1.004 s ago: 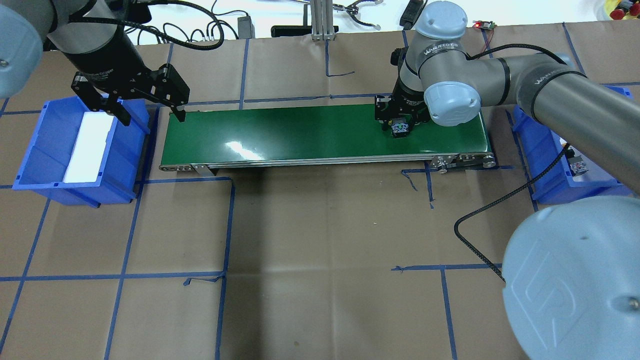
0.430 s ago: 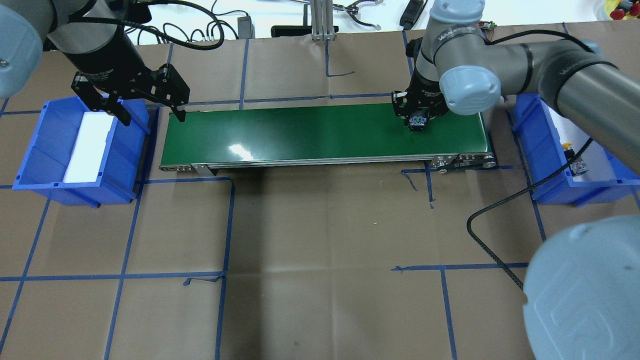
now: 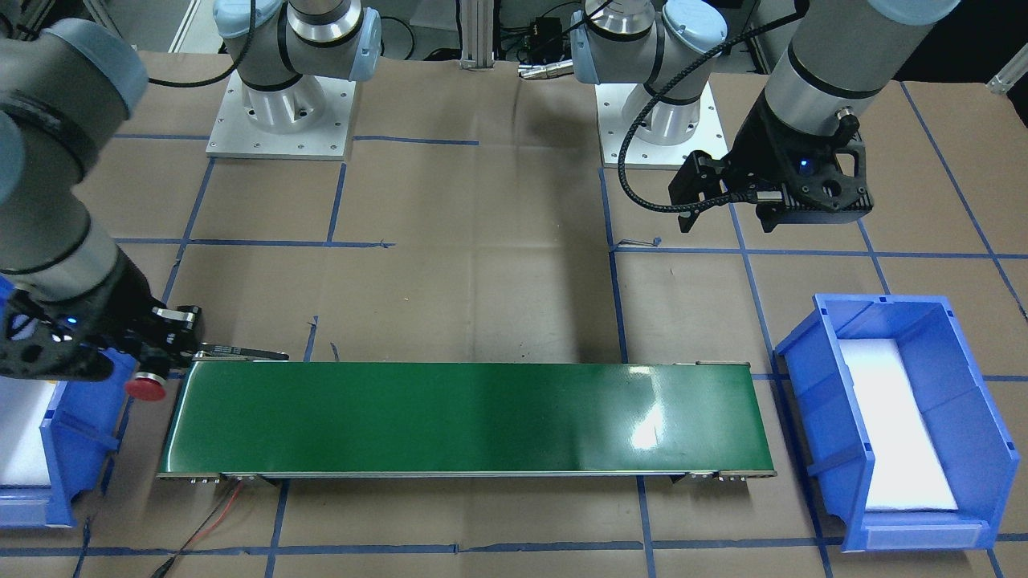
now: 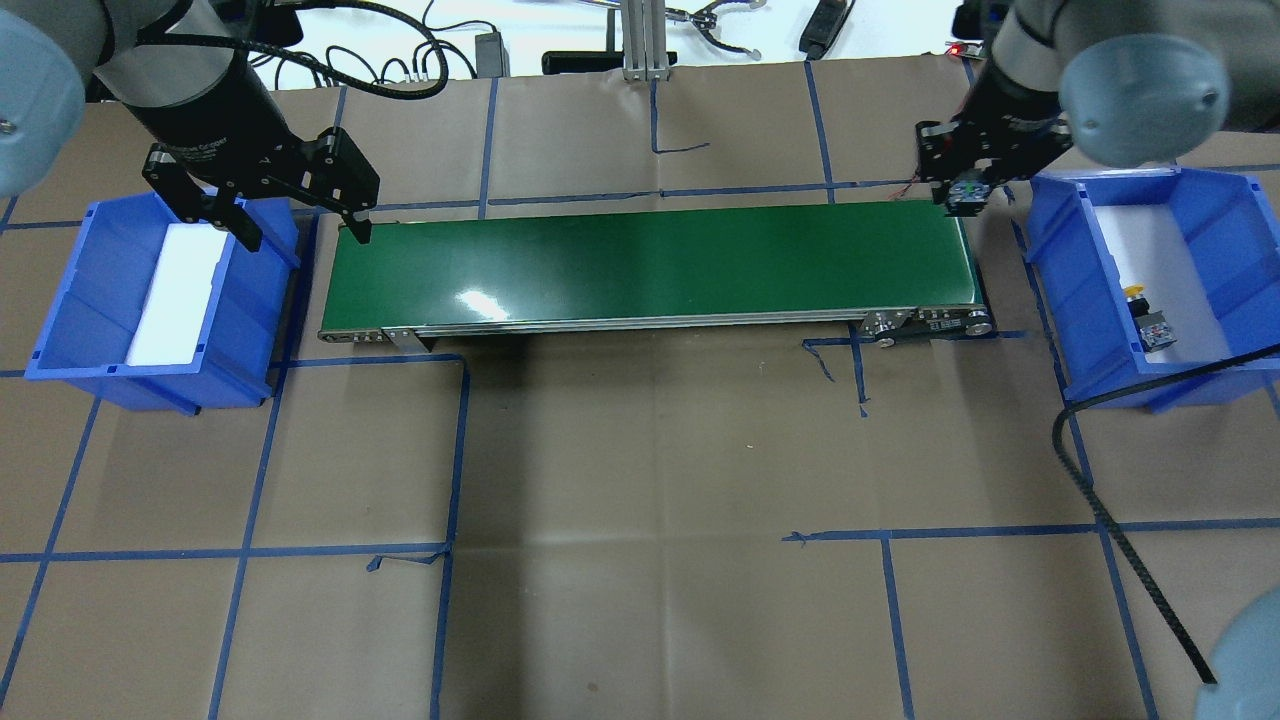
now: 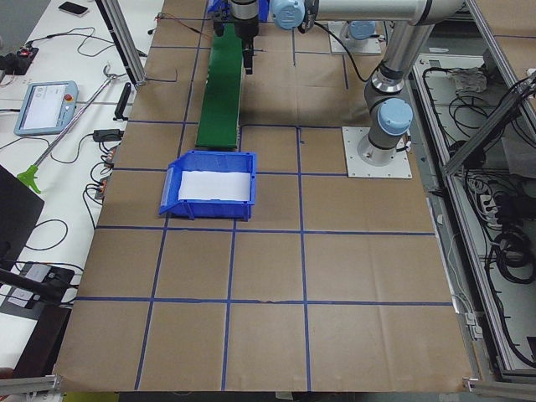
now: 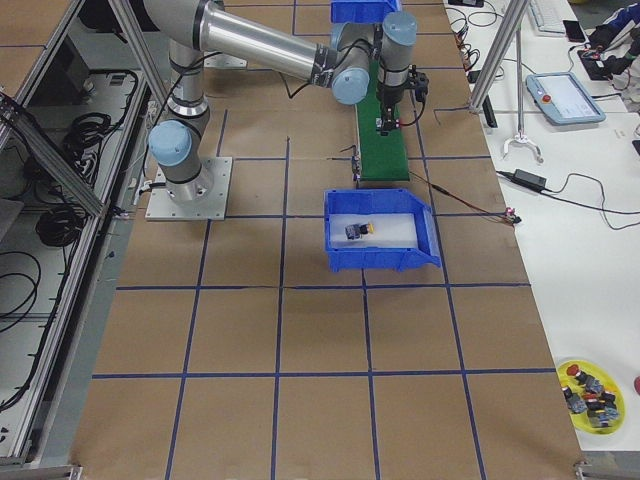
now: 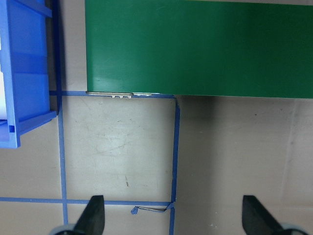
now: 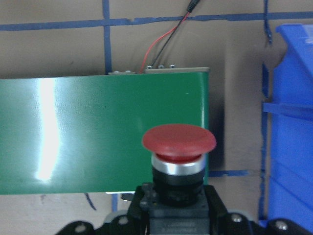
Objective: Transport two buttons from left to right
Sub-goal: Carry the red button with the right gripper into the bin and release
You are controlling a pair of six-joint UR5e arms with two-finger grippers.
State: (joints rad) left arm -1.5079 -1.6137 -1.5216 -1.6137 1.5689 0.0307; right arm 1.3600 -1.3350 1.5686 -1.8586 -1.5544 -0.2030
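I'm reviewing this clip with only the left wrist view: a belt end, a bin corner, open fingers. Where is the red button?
Observer: The red button is clamped in the right gripper, by the conveyor belt's right end.
Operator: And the yellow one?
Observer: The yellow button lies inside the right bin.
Operator: Anything in the left bin?
Observer: The left bin shows only a white liner.

Green conveyor belt (image 4: 650, 265) between two blue bins (image 4: 85, 290)
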